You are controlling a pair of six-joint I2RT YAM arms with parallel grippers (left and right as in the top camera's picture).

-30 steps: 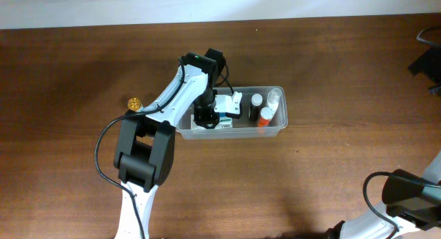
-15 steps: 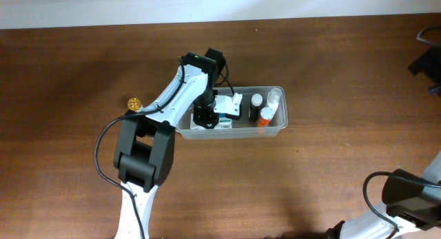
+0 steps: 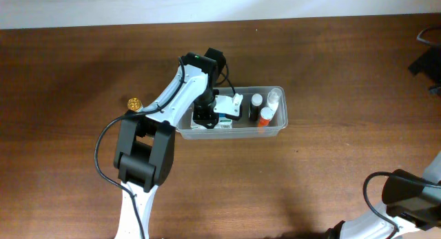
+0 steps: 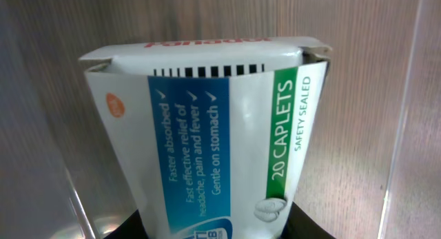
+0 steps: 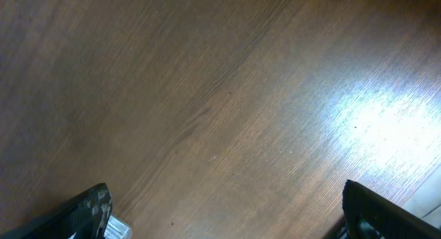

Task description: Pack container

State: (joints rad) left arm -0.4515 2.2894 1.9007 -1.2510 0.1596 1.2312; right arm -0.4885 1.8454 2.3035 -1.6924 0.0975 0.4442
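Scarcely any change
No shift of the left gripper (image 3: 212, 119), gripping the caplet box (image 4: 213, 136), is seen inside the container (image 3: 274, 131).

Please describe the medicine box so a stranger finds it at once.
Find the clear tub on the brown table. The box is at its left end, between the left jaws. Unlike the round bottles beside it, it is flat-sided, white, blue and green.

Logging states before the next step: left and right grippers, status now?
Left gripper: closed on the caplet box, inside the container.
Right gripper: open, empty.
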